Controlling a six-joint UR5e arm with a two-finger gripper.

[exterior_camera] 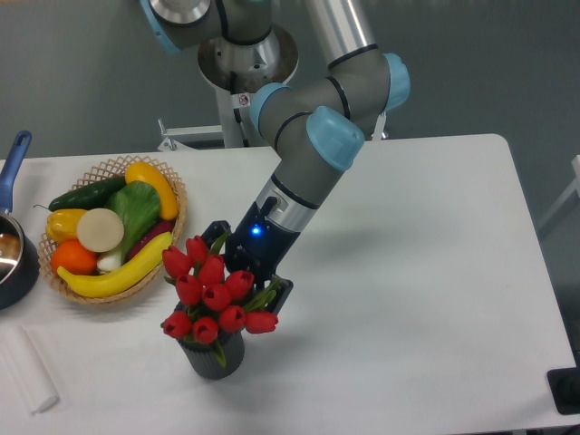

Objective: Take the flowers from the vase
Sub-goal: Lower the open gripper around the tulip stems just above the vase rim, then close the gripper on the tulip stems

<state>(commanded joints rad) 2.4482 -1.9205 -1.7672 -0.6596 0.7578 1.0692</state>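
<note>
A: Landmark first. What stands near the table's front edge?

B: A small dark grey ribbed cylinder vase [215, 353], upright on the white table [435, 272]. All positions taken from it.

A: The flowers?

B: Bunch of red tulip buds with green leaves [214, 292], stems down in the vase mouth, heads fanned above it and leaning slightly left. Not lifted.

A: The arm?

B: Grey arm with light blue joint caps [317, 145] slants down from above and behind the vase. Black two-finger gripper [246, 270] sits just behind and right of the bunch, against the upper buds. Blue light on its body.

A: Fingers?

B: Spread. One dark finger shows at the bunch's upper back, the other by the right-hand buds. Whether either touches a bud, cannot tell; the blooms hide the tips.

A: Other items?

B: Left of and behind the vase, a round wicker basket [172, 195] holding fruit and vegetables. Farther left at the picture's edge, a dark pot with a blue handle [13, 245]. Front left of the vase, a white roll [27, 370].
</note>
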